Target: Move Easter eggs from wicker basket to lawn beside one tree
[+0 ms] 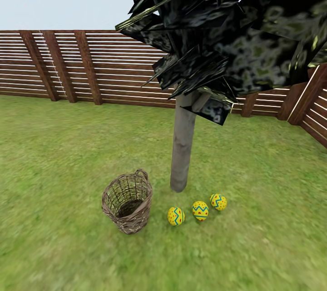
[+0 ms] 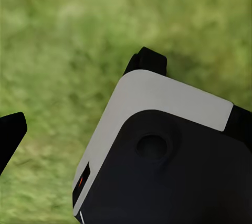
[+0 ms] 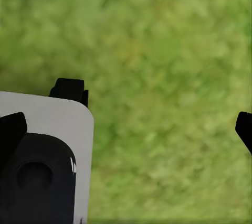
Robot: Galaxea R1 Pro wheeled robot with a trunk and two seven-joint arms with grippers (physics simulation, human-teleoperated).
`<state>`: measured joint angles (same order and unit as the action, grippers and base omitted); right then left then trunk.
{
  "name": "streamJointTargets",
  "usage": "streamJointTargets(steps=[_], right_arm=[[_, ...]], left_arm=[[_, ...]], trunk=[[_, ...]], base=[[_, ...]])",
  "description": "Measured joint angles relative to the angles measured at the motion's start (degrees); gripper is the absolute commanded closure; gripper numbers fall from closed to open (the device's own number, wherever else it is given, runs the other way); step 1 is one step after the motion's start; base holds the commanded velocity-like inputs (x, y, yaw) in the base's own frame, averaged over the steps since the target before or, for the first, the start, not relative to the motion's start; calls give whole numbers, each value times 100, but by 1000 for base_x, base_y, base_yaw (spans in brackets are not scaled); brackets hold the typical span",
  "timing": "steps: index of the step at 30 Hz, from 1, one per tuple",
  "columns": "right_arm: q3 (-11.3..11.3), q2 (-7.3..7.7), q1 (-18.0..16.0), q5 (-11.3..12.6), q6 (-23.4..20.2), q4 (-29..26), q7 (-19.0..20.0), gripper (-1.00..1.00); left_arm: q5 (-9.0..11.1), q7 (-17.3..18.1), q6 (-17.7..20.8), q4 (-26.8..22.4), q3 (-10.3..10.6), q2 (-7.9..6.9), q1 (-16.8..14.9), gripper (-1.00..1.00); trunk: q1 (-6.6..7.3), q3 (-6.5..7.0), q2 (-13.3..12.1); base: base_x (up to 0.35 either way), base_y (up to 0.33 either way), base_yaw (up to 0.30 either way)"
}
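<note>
3 Easter eggs (image 1: 200,209) on lawn (image 1: 59,154) by tree (image 1: 182,154) — wicker basket (image 1: 127,201) beside, brown fence (image 1: 68,66) behind, no writing readable, right gripper (image 3: 131,129) wide, left gripper (image 2: 13,132) — cannot tell.

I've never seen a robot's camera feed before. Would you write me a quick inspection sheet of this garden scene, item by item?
Surface: mottled green grass lawn, flat.
Job's things: three yellow eggs with blue zigzags, left egg, middle egg, right egg, lie in a row on the grass by the foot of the pale grey-brown tree trunk. The woven twig basket stands upright beside them; what shows of its inside looks empty.
Clutter: nothing seen.
Grippers: left gripper and right gripper both over bare grass, jaws apart, holding nothing.
Cables: nothing seen.
Surroundings: brown slatted wooden fence, dark foliage overhead, pale sky.
</note>
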<state>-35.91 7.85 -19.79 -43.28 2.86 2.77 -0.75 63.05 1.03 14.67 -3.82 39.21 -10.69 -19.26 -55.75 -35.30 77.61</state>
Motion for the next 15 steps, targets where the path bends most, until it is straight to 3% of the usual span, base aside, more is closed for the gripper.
streamJointTargets(steps=[15], right_arm=[[-2,0,0,0,0,0,1,-100]], left_arm=[[0,0,-2,0,0,0,0,-100]], trunk=[[0,0,0]], base=[[0,0,0]])
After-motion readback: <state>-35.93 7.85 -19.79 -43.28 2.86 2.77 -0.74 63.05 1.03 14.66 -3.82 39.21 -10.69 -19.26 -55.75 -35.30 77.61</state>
